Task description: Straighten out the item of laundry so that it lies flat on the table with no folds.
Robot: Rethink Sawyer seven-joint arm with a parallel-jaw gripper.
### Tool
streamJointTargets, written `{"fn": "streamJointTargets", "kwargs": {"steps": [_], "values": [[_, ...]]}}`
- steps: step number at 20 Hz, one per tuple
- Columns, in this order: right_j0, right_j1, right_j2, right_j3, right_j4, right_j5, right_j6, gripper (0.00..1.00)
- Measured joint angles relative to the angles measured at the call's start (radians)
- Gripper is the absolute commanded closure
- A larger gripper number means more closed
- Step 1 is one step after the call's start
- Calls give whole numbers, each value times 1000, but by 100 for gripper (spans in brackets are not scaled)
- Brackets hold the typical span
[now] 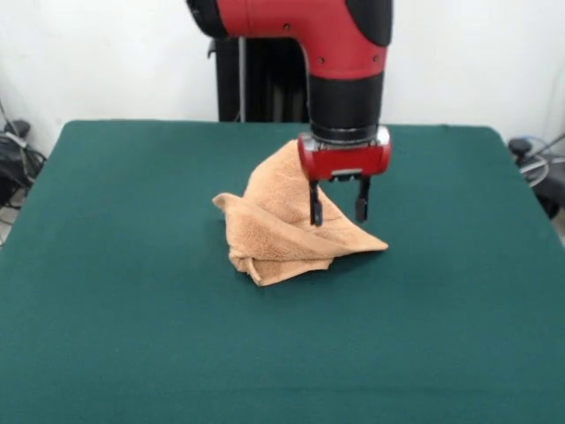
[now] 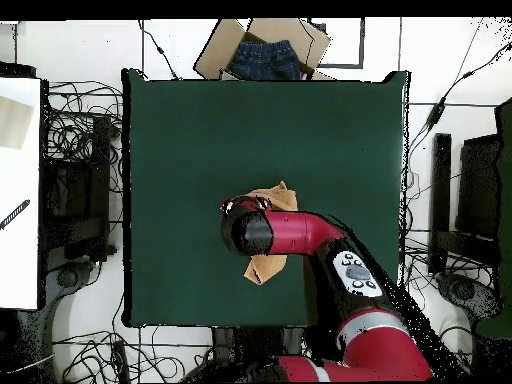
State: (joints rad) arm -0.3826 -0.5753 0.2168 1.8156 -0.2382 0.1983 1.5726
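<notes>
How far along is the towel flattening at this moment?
Nothing looks done: the towel sits bunched and folded on the table, with one part stretching back toward the arm's base. In hand: the gripper hangs at the heap, fingers apart, gripping nothing visible. Left: spreading the whole towel flat.

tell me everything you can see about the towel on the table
The light orange-tan terry towel is small, fuzzy and crumpled into a heap, not flat. A fold runs across the front part, near the robot's red and black hand, whose two dark fingers hang open in front of the cloth; whether they touch it cannot be told. A pointed corner sticks out to each side. It rests near the middle of the dark green felt-covered table. From overhead the arm hides most of it.
</notes>
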Motion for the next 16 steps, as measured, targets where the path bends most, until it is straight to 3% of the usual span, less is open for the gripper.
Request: {"fn": "streamJointTargets", "kwargs": {"steps": [16], "values": [[-96, 41, 92, -47, -34, 15, 0, 0]]}}
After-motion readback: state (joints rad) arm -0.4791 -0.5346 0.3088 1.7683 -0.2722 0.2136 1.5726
